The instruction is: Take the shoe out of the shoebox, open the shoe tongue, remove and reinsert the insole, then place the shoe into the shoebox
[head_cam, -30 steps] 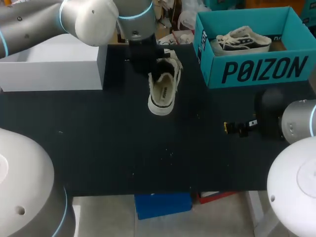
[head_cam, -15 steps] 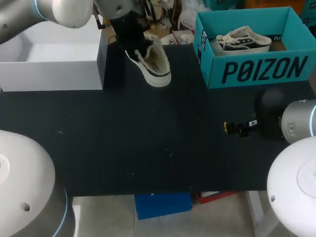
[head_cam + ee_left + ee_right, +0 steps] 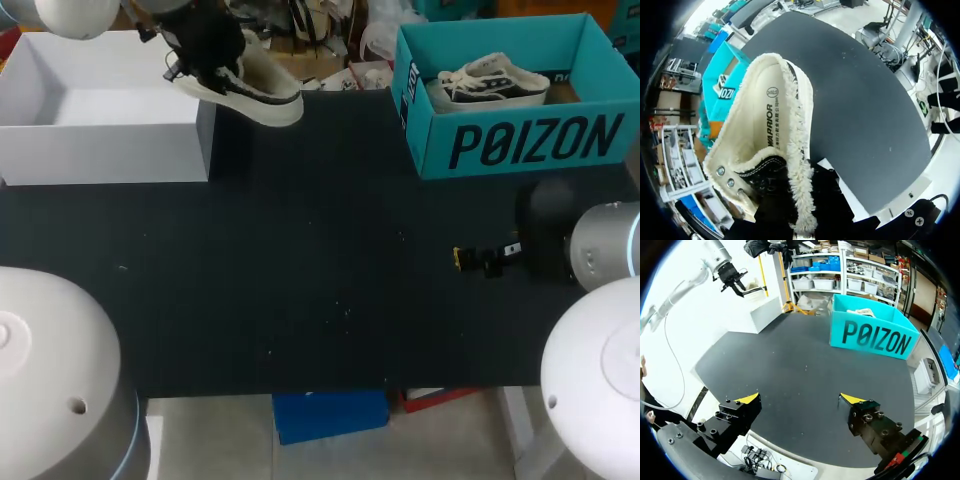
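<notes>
A cream shoe (image 3: 245, 88) with fleece lining and a black upper hangs in the air at the back left, over the right wall of the white shoebox (image 3: 100, 152). My left gripper (image 3: 205, 48) is shut on its collar by the tongue. In the left wrist view the shoe (image 3: 767, 130) fills the space ahead of the fingers, opening and insole facing the camera; the yellow tips are hidden. My right gripper (image 3: 478, 260) hangs in the air at the table's right, open and empty, its yellow tips far apart in the right wrist view (image 3: 800, 399).
A teal shoebox (image 3: 530, 140) (image 3: 872, 335) stands at the back right with another shoe (image 3: 490, 80) inside; it also shows ahead of the right gripper. The black table (image 3: 300, 280) lies between the two boxes.
My left arm has carried the shoe leftward and back, from above the table's middle rear to over the white box's right wall, and the shoe has turned to lie flatter. The right arm is unmoved.
</notes>
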Controlling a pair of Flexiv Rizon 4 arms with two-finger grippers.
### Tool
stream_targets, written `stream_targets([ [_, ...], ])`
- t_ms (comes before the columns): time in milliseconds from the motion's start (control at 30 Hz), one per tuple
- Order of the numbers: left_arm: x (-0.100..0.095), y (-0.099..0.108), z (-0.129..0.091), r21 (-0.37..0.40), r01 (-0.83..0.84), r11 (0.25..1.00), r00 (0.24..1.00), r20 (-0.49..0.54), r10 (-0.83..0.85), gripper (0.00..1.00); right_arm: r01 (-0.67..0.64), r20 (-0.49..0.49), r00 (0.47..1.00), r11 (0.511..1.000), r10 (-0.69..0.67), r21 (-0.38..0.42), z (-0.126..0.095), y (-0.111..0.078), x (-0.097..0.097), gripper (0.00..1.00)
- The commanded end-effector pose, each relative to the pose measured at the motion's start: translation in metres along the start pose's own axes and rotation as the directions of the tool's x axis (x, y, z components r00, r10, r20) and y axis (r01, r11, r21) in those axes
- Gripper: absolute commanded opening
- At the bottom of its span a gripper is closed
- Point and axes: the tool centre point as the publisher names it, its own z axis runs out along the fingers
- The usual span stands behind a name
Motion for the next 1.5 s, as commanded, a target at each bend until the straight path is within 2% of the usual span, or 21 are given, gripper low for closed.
stream_targets([
  [33, 0.019, 0.018, -0.013, -0.069, 0.208, 0.976, 0.978, 0.035, -0.206, 0.00, -0.001, -0.002, 1.000, 1.000, 0.001, -0.001, 0.000, -0.001, 0.000, 1.00],
  [167, 0.035, 0.045, -0.012, -0.092, 0.291, 0.952, 0.957, 0.042, -0.289, 0.00, -0.001, -0.002, 1.000, 1.000, 0.001, -0.001, 0.000, -0.001, 0.000, 1.00],
  [367, 0.064, 0.100, -0.011, -0.129, 0.397, 0.909, 0.918, 0.059, -0.392, 0.00, -0.001, -0.002, 1.000, 1.000, 0.001, -0.001, 0.000, -0.001, 0.000, 1.00],
  [567, 0.086, 0.145, -0.012, -0.158, 0.435, 0.886, 0.900, 0.068, -0.430, 0.00, -0.001, -0.002, 1.000, 1.000, 0.001, -0.001, 0.000, -0.001, 0.000, 1.00],
  [1000, 0.126, 0.220, -0.001, -0.199, 0.416, 0.887, 0.908, 0.041, -0.417, 0.00, -0.001, -0.002, 1.000, 1.000, 0.001, -0.001, 0.000, -0.001, 0.000, 1.00],
  [1233, 0.128, 0.251, 0.017, -0.191, 0.427, 0.884, 0.903, 0.040, -0.427, 0.00, -0.001, -0.002, 1.000, 1.000, 0.001, -0.001, 0.000, -0.001, 0.000, 1.00],
  [1500, 0.126, 0.270, 0.054, -0.170, 0.444, 0.880, 0.894, 0.011, -0.449, 0.00, -0.001, -0.002, 1.000, 1.000, 0.001, -0.001, 0.000, -0.001, 0.000, 1.00],
])
